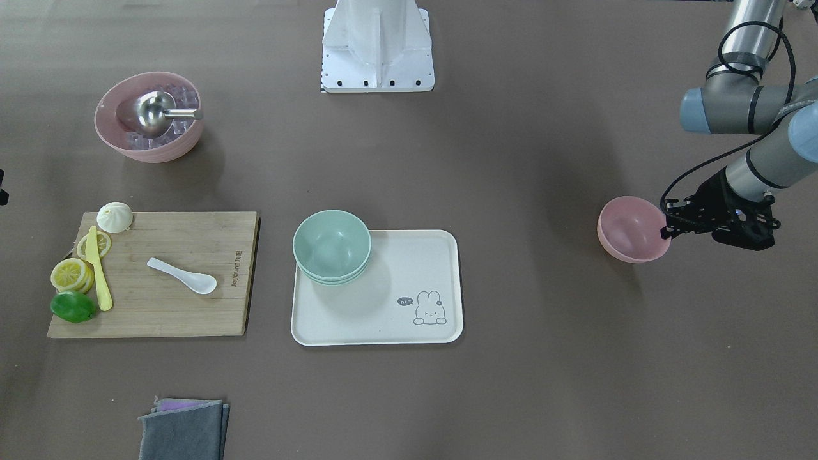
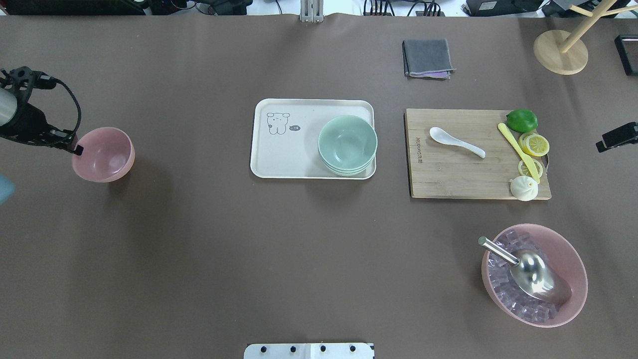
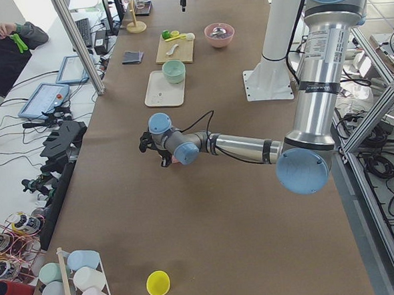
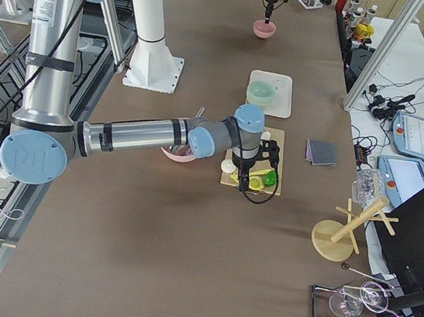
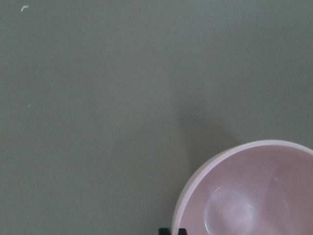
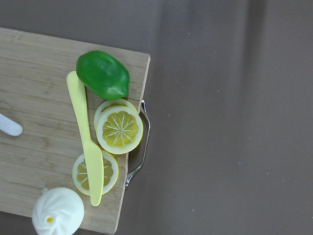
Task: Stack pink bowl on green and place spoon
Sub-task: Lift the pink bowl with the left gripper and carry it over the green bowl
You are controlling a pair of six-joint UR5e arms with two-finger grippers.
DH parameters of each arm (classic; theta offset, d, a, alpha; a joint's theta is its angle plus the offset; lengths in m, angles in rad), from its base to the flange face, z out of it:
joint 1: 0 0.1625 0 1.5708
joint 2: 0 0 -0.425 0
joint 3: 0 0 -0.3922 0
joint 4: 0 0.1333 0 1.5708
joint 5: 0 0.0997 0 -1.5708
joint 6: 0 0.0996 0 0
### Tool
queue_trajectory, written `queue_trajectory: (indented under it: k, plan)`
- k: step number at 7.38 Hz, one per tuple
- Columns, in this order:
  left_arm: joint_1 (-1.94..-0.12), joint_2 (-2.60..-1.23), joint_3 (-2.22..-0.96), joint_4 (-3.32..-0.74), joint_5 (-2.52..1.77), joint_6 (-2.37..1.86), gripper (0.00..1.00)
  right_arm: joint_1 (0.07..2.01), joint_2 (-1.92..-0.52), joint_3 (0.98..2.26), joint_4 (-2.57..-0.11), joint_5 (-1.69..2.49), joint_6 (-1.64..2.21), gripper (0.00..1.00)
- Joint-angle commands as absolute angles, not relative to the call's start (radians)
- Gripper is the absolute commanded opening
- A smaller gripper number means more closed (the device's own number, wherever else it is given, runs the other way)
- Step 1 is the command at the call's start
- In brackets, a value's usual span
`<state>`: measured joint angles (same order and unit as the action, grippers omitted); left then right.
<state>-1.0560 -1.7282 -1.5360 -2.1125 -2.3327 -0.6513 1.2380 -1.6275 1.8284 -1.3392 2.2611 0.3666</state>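
**Left end effector pinches the pink bowl's rim; spoon lies on the board**

Nearest the robot's base, on its right, a large pink ice bowl (image 2: 573, 259) holds clear cubes and a steel scoop (image 2: 536, 276) whose handle points up and left over the rim.

Farther out, three groups sit across the middle of the worktop (image 2: 199, 249). At the robot's far left is the pink bowl (image 2: 104, 154), upright and empty. The left end effector (image 2: 76, 148) is at its outer rim, and the wrist view shows the two fingertips (image 5: 164, 230) close together astride the rim, clamped on it.

In the centre, a cream tray (image 2: 279, 159) with a rabbit drawing carries a stack of green bowls (image 2: 347, 144) at its right end.

To the right, a bamboo cutting board (image 2: 448, 174) holds the white spoon (image 2: 456, 142), bowl up. A lime (image 2: 522, 120), lemon slices (image 2: 534, 144), a yellow knife (image 2: 518, 149) and a white bun (image 2: 524, 188) lie along its right edge. The right end effector (image 4: 256, 164) hangs above that edge; I cannot tell whether its fingers are apart or together.

Farthest out lie folded grey cloths (image 2: 427, 58).
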Motion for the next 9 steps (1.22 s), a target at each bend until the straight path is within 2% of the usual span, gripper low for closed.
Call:
queue_trajectory:
  k: [1, 3, 5, 7, 9]
  plan:
    - [-1.055, -1.796, -1.635, -2.048, -2.359, -0.884, 0.00, 1.238, -1.628, 1.830, -1.339, 2.261, 0.367, 1.00]
    - [-1.025, -1.943, -1.725, -1.842, -2.353, -1.027, 0.00, 1.238, -1.625, 1.832, -1.339, 2.260, 0.379, 1.00]
    - [-0.916, -2.142, -1.744, -1.630, -2.260, -1.165, 0.00, 1.238, -1.608, 1.829, -1.339, 2.260, 0.382, 1.00]
    - [-0.800, -2.276, -1.683, -1.615, -2.166, -1.318, 0.00, 1.238, -1.588, 1.819, -1.341, 2.258, 0.382, 1.00]
    - [-0.734, -2.432, -1.530, -1.627, -2.096, -1.422, 0.00, 1.238, -1.582, 1.813, -1.341, 2.261, 0.383, 1.00]
